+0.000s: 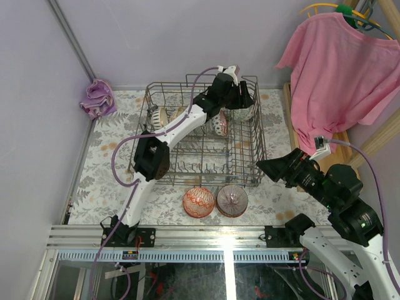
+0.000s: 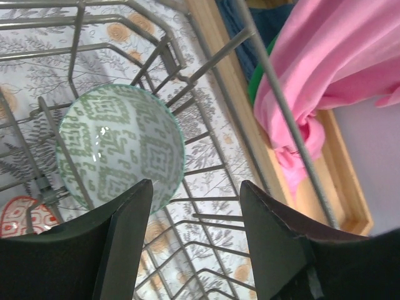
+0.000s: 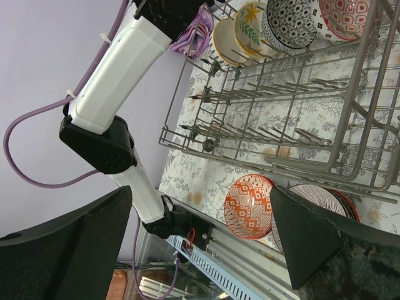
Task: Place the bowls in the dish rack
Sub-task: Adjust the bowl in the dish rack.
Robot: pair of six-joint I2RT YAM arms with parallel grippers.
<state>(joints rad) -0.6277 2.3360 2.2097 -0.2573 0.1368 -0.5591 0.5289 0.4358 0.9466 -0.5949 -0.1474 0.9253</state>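
Note:
The grey wire dish rack (image 1: 206, 182) stands mid-table. Several bowls lean on its back tines, among them a red-patterned one (image 1: 219, 123) and a cream one (image 1: 164, 115). My left gripper (image 1: 240, 100) hangs over the rack's back right corner. In the left wrist view it (image 2: 195, 200) is open with only rack wires between the fingers. A green-patterned bowl (image 2: 119, 147) stands on edge just beyond its left finger (image 2: 128, 237). An orange bowl and a stack of bowls, the top one pink-striped, lie on the table before the rack. My right gripper (image 1: 275, 167) hovers open to their right; the orange bowl (image 3: 249, 206) shows between its fingers.
A pink shirt (image 1: 337, 69) hangs at the right over a wooden frame (image 1: 340, 140). A purple cloth (image 1: 99, 99) lies at the back left corner. Walls close the left and back. The left arm's links (image 1: 153, 156) cross the rack's left side.

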